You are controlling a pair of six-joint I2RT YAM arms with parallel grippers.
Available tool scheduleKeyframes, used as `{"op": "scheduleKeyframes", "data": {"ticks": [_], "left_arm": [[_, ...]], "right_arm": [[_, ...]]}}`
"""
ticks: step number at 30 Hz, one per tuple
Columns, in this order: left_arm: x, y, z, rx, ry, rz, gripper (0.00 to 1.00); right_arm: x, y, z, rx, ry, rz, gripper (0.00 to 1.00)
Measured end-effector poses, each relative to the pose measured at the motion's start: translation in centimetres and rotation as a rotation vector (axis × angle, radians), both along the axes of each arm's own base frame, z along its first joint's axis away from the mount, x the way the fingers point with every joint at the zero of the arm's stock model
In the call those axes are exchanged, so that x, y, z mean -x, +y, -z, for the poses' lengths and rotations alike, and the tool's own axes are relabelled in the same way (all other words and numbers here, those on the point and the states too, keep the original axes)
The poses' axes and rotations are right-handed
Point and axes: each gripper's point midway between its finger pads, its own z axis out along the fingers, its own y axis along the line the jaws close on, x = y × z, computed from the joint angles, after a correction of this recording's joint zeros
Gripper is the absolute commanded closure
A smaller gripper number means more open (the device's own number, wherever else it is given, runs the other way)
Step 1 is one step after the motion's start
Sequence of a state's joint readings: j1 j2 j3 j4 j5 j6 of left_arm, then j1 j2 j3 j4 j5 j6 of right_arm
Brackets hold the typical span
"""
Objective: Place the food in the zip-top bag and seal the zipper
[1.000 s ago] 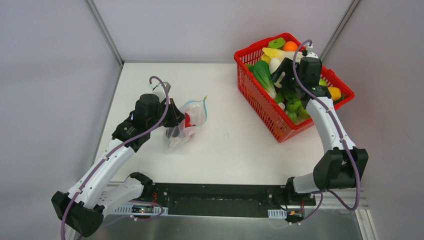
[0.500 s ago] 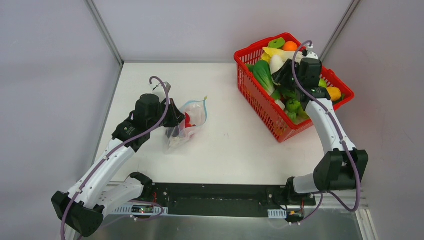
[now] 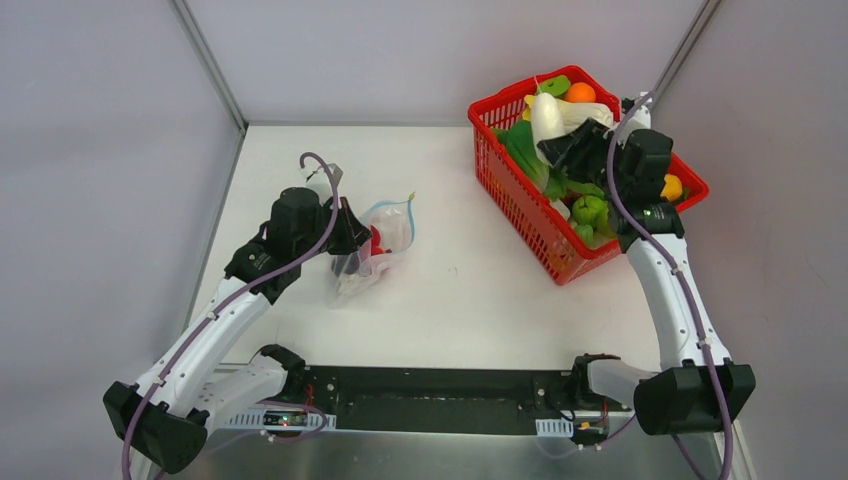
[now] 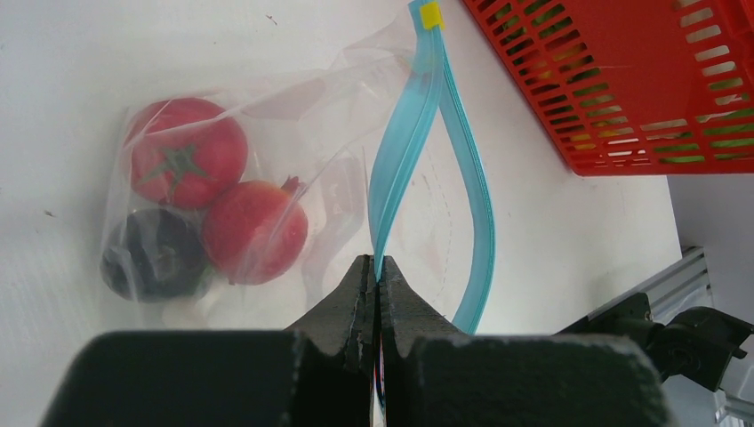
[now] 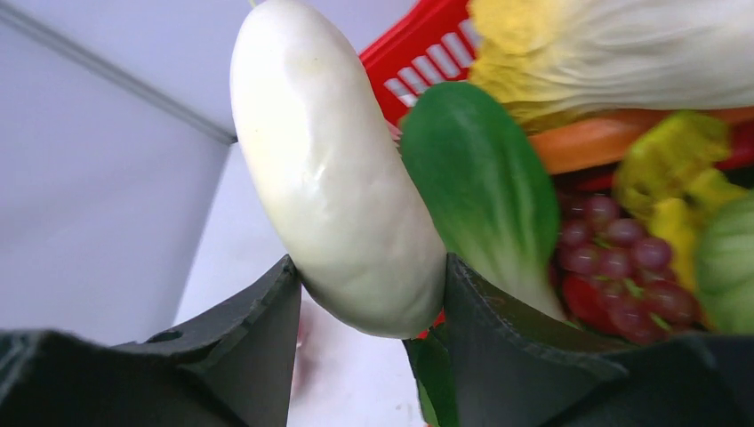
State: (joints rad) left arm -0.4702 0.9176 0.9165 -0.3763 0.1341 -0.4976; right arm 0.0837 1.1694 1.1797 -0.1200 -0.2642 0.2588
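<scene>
The right hand (image 5: 372,267) is pinching a white radish (image 5: 329,160) over the far-right corner's red basket (image 3: 520,210), while the left hand (image 4: 375,267) is pinching one zipper (image 4: 405,151) lip. The next move is likely carrying it across into the zip-top bag (image 4: 338,98) mouth.

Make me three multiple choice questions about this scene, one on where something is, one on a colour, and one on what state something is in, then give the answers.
1. What holds the white radish? A the left end effector; B the right end effector; C the bag.
2. What colour is the bag's zipper? A teal-blue; B red; C black.
3. How is the zipper? A sealed along its whole length; B torn off; C open, its two strips parted.

Answers: B, since the right wrist view shows the radish clamped between that end effector's fingers. A, since the strip shows teal-blue in the left wrist view. C, since the two strips bow apart beyond the spot where the left end effector pinches one of them.
</scene>
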Motion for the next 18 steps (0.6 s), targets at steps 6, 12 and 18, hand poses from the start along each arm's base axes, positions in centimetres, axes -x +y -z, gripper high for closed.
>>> {"op": "scheduleKeyframes", "data": {"ticks": [6, 12, 18], "left_arm": [[0.0, -0.3, 0.0, 0.006, 0.004, 0.014, 1.0], [0.2, -0.7, -0.2, 0.02, 0.003, 0.035, 1.0], [0.8, -2.3, -1.3, 0.083, -0.017, 0.128, 1.0]], "right_arm": [[2.0, 4.5, -2.2, -0.121, -0.05, -0.234, 0.62], [6.4, 11.7, -3.5, -0.164, -0.099, -0.544, 0.62], [11.0, 18.8, -3.4, -0.179, -0.126, -0.802, 0.62]]}}
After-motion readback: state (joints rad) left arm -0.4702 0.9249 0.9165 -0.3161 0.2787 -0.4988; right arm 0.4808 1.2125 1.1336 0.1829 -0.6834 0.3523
